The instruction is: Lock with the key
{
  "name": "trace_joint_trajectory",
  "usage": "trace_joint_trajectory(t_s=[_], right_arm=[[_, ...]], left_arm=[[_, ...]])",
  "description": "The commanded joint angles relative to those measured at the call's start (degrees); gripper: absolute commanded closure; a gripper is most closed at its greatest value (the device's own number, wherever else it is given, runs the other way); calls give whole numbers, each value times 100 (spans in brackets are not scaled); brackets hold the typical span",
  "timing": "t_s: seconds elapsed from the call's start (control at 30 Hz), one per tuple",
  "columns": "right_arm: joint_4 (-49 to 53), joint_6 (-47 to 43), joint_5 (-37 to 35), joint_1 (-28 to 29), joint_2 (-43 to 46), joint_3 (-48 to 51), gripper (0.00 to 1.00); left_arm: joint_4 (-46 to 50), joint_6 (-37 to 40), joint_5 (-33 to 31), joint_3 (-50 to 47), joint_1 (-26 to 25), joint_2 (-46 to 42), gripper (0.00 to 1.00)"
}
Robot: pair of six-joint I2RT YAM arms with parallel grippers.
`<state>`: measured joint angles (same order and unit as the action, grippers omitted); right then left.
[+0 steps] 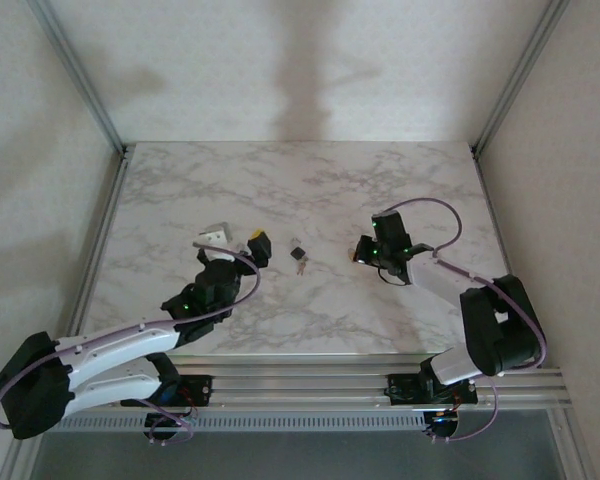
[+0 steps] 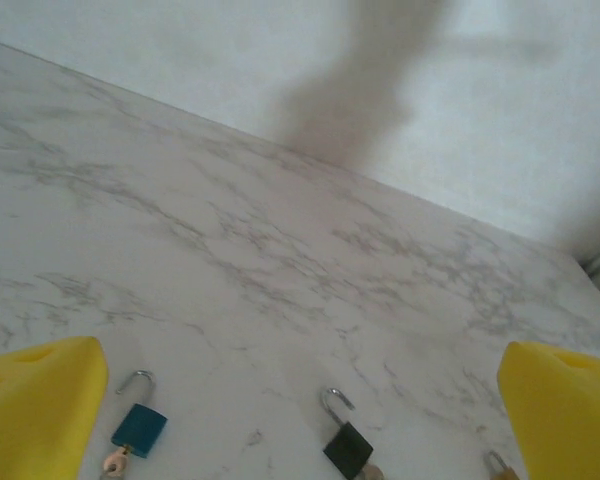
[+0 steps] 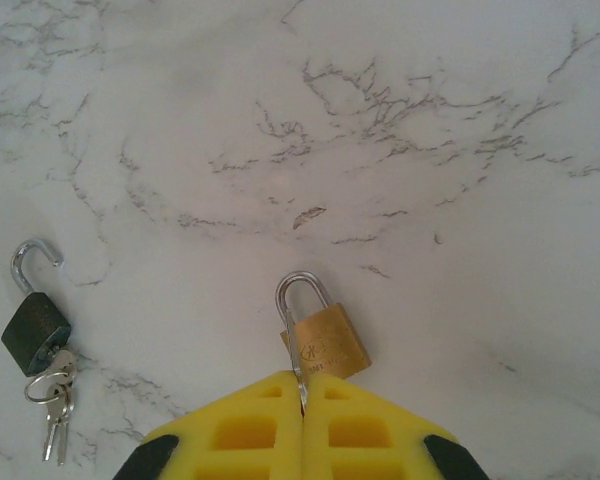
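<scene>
— Padlocks on the counter (image 1: 310, 180): how many can you count?
— From above I can pick out a black padlock (image 1: 299, 254) near the middle. The left wrist picture has a blue padlock (image 2: 138, 425) at the bottom left, with the black one at the bottom middle. The right wrist picture has a brass padlock (image 3: 325, 340) low in the middle, and keys (image 3: 52, 405) hanging on the black one at the left.
— And the jaws?
— The left jaws are wide open and hold nothing. Their yellow pads (image 2: 40, 400) sit in the bottom corners. The right jaws are squeezed tight on a thin metal key.
— The room?
— White marble counter with grey lines, pale walls, metal posts (image 1: 80, 80) at the back corners.
</scene>
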<state>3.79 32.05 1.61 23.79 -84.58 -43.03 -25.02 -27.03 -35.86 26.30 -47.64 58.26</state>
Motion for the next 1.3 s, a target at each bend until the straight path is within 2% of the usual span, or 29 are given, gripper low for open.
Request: trace_joint_trajectory(t_s=[0.0,0.23,0.5,1.1,1.27], right_arm=[[81,-146,37,-90,-140,-242,100],[158,-118,189,-368,-287,-311,100],[195,-177,265,-384,-577,-383,100],[230,-221,262,-384,-1096,-611,100],[217,-222,301,-383,-1105,-611,97]], left_arm=[[-270,-198,-469,-119,30,-190,0],[-147,-294,-732,-163,33,-89,0],[-44,-413,-891,-240,35,-285,1],[32,-444,-896,-227,35,-289,1],[32,-461,-897,-231,35,-265,1]])
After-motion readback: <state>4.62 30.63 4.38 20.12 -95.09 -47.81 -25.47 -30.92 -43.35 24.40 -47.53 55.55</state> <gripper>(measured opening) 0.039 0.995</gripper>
